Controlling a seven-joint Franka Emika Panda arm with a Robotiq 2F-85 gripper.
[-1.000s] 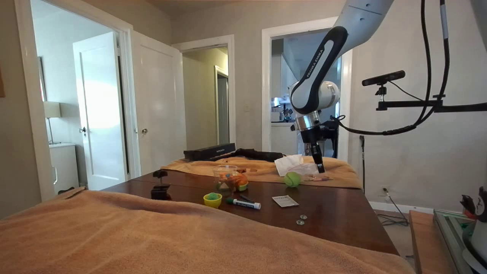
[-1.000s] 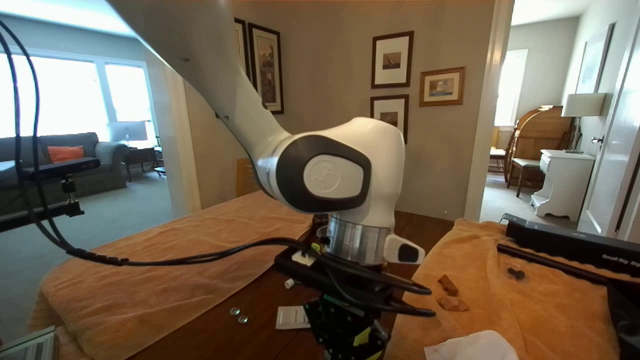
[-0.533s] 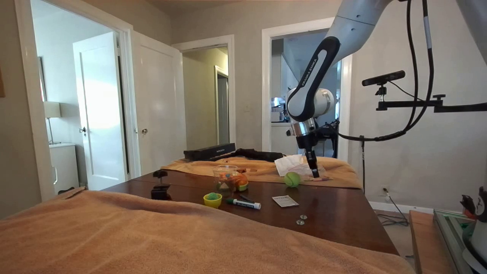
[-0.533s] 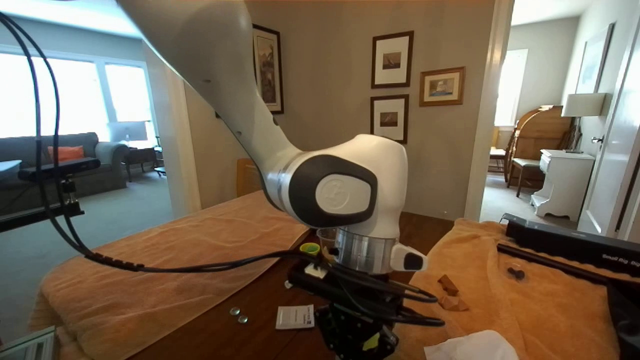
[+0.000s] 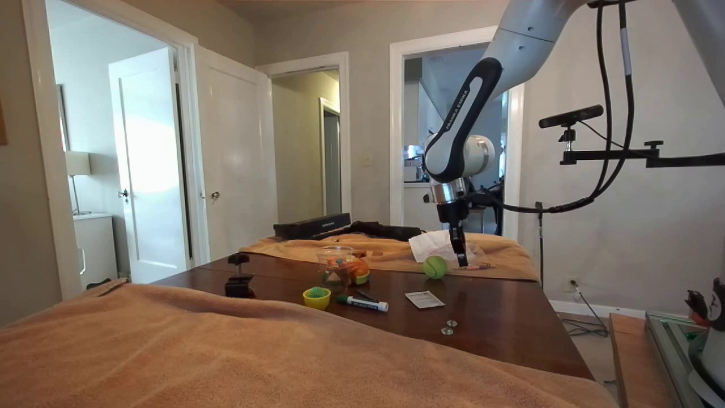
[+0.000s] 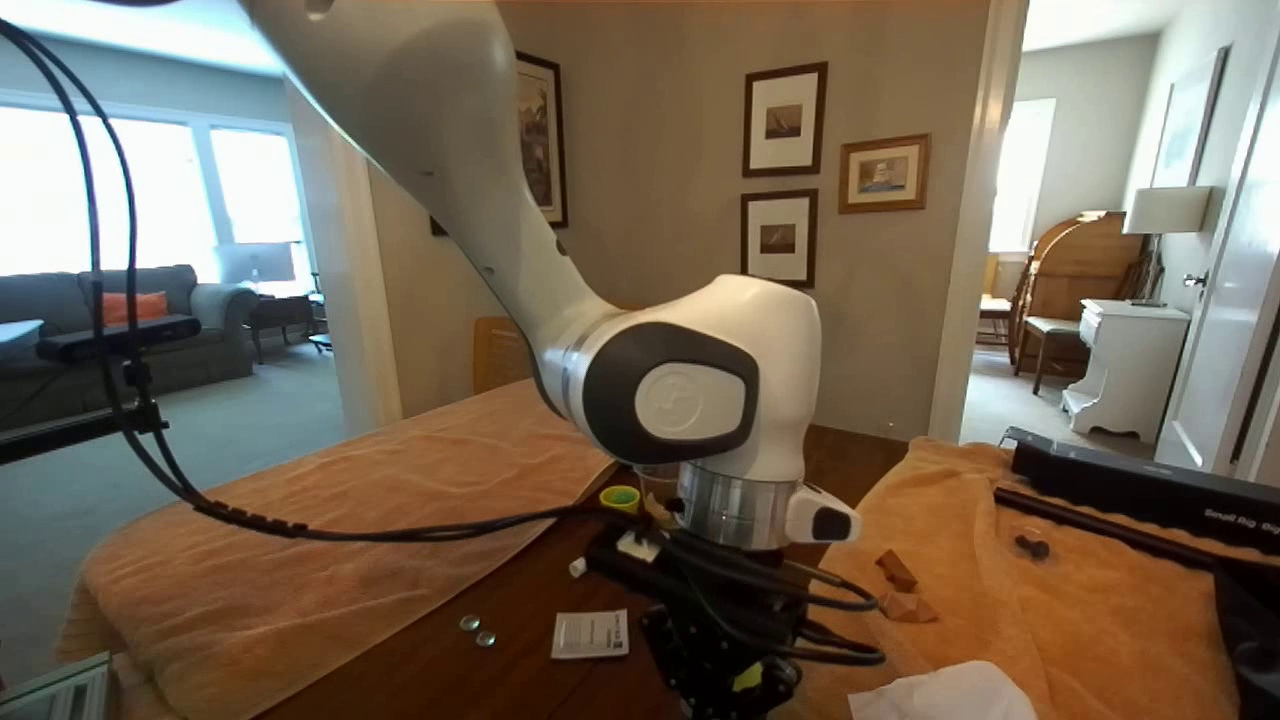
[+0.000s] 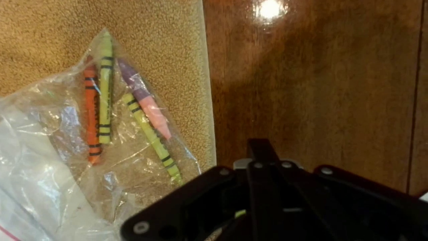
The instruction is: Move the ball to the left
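Note:
The yellow-green ball (image 5: 435, 267) rests on the dark table by the edge of the far towel in an exterior view. My gripper (image 5: 463, 263) points down just to the right of the ball in that view, its tips low and with a small gap to the ball. In the wrist view the black fingers (image 7: 262, 147) are together with nothing visible between them. The ball is not clearly seen in the wrist view. In an exterior view the gripper body (image 6: 715, 650) shows but the fingertips are out of frame; a yellow-green patch there cannot be identified.
A clear bag of crayons (image 7: 133, 113) lies on the towel beside the gripper. A white packet (image 5: 425, 299), glass beads (image 5: 447, 327), a marker (image 5: 365, 304), a yellow cup (image 5: 316, 298), a clear cup (image 5: 334, 266) and a black clamp (image 5: 239, 277) stand on the table.
My gripper has moved lower and to the left in an exterior view, closer to the ball's right side. The ball and the other objects have not moved.

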